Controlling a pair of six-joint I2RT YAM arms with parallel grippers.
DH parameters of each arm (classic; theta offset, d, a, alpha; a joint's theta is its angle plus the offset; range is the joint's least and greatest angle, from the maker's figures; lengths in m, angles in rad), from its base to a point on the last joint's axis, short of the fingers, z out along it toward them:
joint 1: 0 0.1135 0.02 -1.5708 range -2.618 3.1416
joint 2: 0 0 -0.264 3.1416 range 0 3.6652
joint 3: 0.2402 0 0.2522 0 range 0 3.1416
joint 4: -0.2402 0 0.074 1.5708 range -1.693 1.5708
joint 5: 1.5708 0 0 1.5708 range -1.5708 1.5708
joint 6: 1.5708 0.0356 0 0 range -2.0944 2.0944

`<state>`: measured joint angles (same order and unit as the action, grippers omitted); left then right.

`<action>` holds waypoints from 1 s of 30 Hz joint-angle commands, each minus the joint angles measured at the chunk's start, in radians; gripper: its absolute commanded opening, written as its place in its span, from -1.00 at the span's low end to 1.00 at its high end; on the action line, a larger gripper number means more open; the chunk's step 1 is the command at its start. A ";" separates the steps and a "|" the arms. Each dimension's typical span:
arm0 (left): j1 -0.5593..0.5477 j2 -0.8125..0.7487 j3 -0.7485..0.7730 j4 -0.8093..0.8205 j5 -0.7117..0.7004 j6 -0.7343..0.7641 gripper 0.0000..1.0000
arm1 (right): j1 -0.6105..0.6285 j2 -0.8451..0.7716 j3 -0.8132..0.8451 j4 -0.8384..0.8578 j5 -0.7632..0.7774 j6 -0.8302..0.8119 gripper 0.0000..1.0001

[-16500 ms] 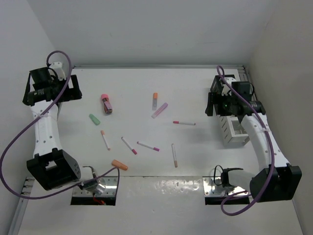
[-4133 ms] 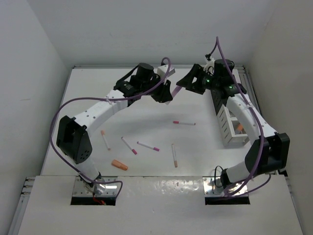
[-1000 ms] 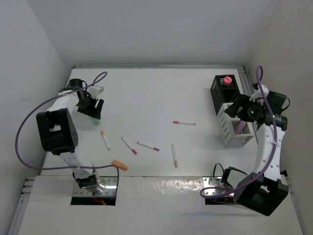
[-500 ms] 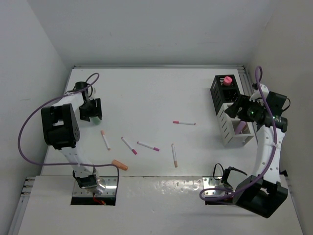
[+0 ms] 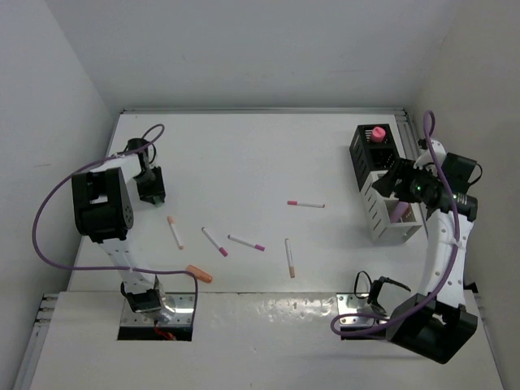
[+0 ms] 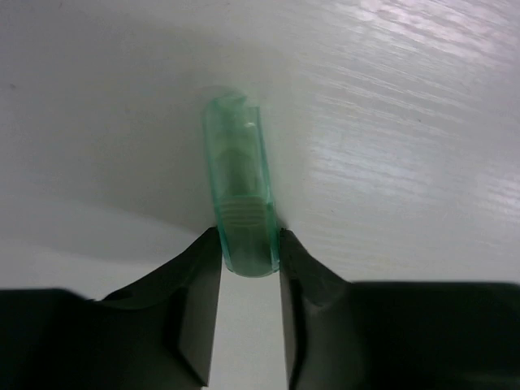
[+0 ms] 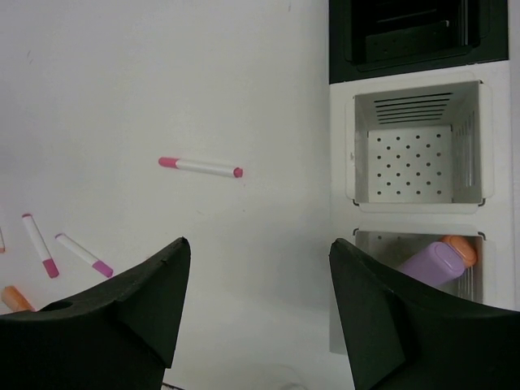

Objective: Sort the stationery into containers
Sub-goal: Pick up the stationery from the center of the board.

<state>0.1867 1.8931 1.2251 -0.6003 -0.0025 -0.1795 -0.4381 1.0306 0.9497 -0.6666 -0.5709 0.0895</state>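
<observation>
In the left wrist view a mint-green piece lies on the white table, and my left gripper is shut on its near end, both fingers touching its sides. From above, that gripper is low at the far left. My right gripper hangs open and empty beside the white slatted rack, which holds a lilac piece and an orange piece. The black holder holds a pink-topped piece. Several white pens lie mid-table.
An orange piece lies near the front edge by the left arm's base. More pens are scattered left of centre. White walls close the table at the back and both sides.
My left gripper has dropped a long way over the mint-green piece and its jaws have closed onto it. The right arm has risen and shifted a little.
</observation>
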 commanded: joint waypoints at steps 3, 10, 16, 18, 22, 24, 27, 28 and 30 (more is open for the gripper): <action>-0.004 -0.003 -0.013 0.091 0.169 0.101 -0.52 | 0.073 0.014 0.050 0.041 -0.053 -0.016 0.37; -0.019 -0.204 0.033 0.197 0.832 0.204 -0.77 | 0.272 0.115 0.185 0.053 -0.043 0.146 0.30; -0.206 -0.380 0.033 0.387 1.026 0.074 -0.92 | 0.465 0.239 0.333 0.137 -0.087 0.374 0.32; -0.286 -0.403 0.056 0.418 1.001 0.032 -0.92 | 0.534 0.269 0.383 0.186 -0.028 0.423 0.35; -0.423 -0.416 0.151 0.428 0.914 0.008 -0.93 | 0.588 0.347 0.509 0.219 0.037 0.528 0.42; -0.461 -0.417 0.172 0.430 0.874 0.012 -0.92 | 0.655 0.387 0.561 0.219 0.042 0.550 0.42; -0.519 -0.414 0.189 0.450 0.837 0.017 -0.89 | 0.714 0.399 0.555 0.312 0.075 0.596 0.43; -0.542 -0.410 0.195 0.445 0.823 0.029 -0.90 | 0.732 0.404 0.555 0.311 0.083 0.599 0.43; -0.562 -0.402 0.205 0.436 0.811 0.044 -0.89 | 0.751 0.422 0.558 0.306 0.088 0.605 0.43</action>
<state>-0.3435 1.4933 1.3811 -0.1951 0.8417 -0.1505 0.2806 1.4273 1.4765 -0.4137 -0.5194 0.6392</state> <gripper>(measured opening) 0.351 0.712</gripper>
